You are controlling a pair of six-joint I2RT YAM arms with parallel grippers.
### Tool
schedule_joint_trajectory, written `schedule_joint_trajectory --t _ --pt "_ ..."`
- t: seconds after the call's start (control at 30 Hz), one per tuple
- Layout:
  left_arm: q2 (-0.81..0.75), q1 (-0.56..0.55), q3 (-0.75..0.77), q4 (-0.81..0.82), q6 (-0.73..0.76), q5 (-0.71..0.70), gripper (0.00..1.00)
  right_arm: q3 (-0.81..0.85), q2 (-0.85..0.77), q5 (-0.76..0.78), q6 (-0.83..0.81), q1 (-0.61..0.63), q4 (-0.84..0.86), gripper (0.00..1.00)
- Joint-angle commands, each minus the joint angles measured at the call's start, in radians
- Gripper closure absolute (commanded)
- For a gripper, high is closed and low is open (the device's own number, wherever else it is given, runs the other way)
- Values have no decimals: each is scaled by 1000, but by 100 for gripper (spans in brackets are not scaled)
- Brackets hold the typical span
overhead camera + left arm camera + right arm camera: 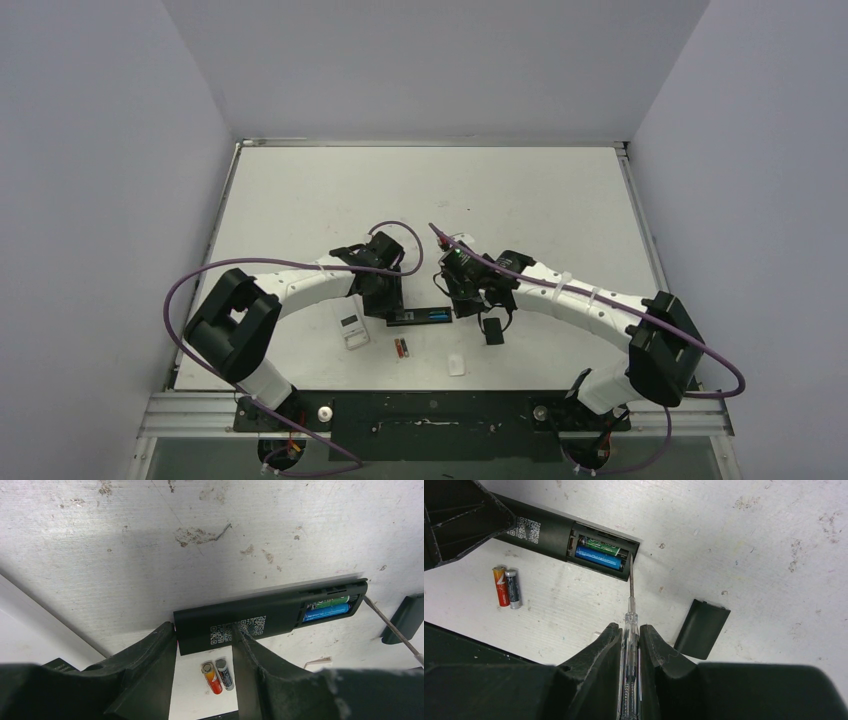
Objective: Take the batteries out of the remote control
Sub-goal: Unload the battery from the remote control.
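The black remote control (420,317) lies on the table with its battery bay open. A blue battery (599,559) and a green battery (601,545) sit inside the bay. Two more batteries lie loose in front of it, one orange-red (500,585) and one dark (513,587). My left gripper (202,630) stands part open over the remote's closed end, its fingertips (235,630) down on the casing and nothing clamped between them. My right gripper (629,627) is shut on a clear-handled screwdriver (631,617). The screwdriver's tip is at the bay's end, by the blue battery.
The remote's black battery cover (701,627) lies loose to the right of the bay. A white remote (352,327) lies left of the loose batteries (401,348). A small white piece (456,365) sits near the front edge. Walls close in the table's sides and back.
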Motion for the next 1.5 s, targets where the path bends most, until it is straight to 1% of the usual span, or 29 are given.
schedule_joint_trajectory --t 0.0,0.33,0.67,1.07,1.17,1.47 --pt "68 -35 -15 41 7 -23 61 20 12 22 -4 6 13 95" --pt "67 -35 -13 41 10 -23 61 7 -25 -33 17 6 57 95" --pt "65 -36 -20 42 8 -23 61 6 -17 -24 25 6 13 95" --pt "68 -37 -15 36 11 -46 61 20 -13 -25 27 7 1 95" --pt "64 -37 -18 36 10 -47 61 2 -9 -34 27 7 17 95" --pt "72 -37 -10 35 9 -45 61 41 -10 -35 24 8 -4 95"
